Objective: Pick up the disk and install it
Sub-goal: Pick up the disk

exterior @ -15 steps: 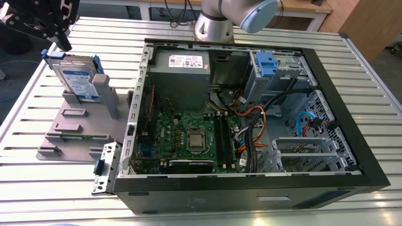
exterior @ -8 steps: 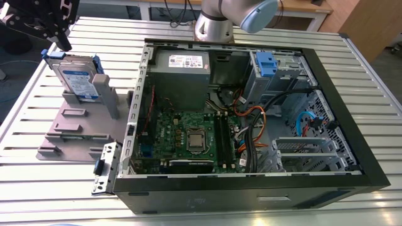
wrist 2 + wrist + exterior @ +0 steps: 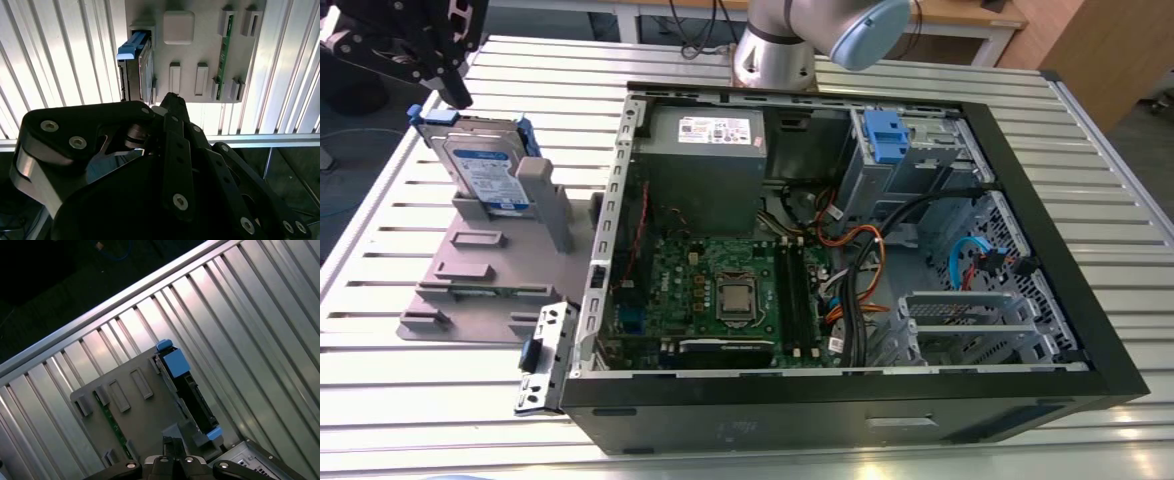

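Currently hanging over one corner of the slatted metal table (image 3: 374,375) with the gripper (image 3: 455,97), jaws drawn together, clamped on nothing. Directly beneath the hand, near but seemingly not touching: the disk (image 3: 483,172), standing on edge, label turned toward the exterior view, blue bracket (image 3: 438,115) hugging its edges. Held upright in a slot of a grey fixture plate (image 3: 460,275), flat on the table below the hand.

In the second wrist view, just ahead of the gripper (image 3: 170,98): the disk (image 3: 142,75) again, edge-on. Beyond it, the grey fixture plate (image 3: 210,17) with its raised tabs and a green memory stick (image 3: 226,45) seated on edge, off to one side of the hand. In the first wrist view, likewise out past the gripper (image 3: 171,442): the disk (image 3: 195,397), dark and edge-on along the rim of the grey fixture plate (image 3: 145,410).

Well away from the hand, toward the exterior view's right: an open computer case (image 3: 854,405) lying on its side. Inside, motherboard (image 3: 720,285) and grey power supply (image 3: 707,175) nearer the hand, blue latch (image 3: 887,135) with its silver cage on the far side.
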Action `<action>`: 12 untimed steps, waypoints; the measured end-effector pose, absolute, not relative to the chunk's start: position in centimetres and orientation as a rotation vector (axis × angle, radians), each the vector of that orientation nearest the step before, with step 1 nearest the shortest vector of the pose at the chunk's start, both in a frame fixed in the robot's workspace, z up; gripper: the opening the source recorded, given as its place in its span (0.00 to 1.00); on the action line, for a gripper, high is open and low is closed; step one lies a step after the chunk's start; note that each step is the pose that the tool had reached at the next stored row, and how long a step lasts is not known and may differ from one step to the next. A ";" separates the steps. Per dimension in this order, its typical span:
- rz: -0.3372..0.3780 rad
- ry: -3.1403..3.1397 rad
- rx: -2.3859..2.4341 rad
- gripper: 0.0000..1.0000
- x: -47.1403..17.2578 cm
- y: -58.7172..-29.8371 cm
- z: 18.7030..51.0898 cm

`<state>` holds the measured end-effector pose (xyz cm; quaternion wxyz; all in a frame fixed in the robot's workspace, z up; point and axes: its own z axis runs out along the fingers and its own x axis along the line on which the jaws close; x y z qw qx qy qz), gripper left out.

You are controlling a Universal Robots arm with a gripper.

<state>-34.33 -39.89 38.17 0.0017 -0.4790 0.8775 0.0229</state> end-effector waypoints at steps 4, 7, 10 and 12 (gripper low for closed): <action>0.072 2.748 -1.514 0.11 -34.3 -39.9 38.2; 0.072 2.745 -1.520 0.11 -34.3 -39.9 38.2; 0.072 2.742 -1.525 0.11 -34.3 -39.9 38.2; 0.072 2.740 -1.529 0.11 -34.3 -39.9 38.2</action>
